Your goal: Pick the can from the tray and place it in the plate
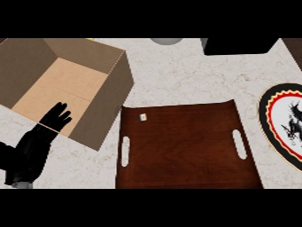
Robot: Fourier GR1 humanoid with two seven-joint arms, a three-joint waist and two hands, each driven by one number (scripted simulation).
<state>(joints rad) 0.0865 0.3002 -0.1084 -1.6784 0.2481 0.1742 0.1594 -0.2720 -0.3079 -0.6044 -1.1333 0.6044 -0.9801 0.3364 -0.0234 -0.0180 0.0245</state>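
The left hand (32, 150) is resting near-left, fingers straight and empty, and the tray (179, 150) is showing a tiny can.

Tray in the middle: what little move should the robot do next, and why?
Probably bring the right hand in toward the can. The tray shows the can as a small white speck, the plate has no can on it, and the one hand in view, the left hand, rests open by the box.
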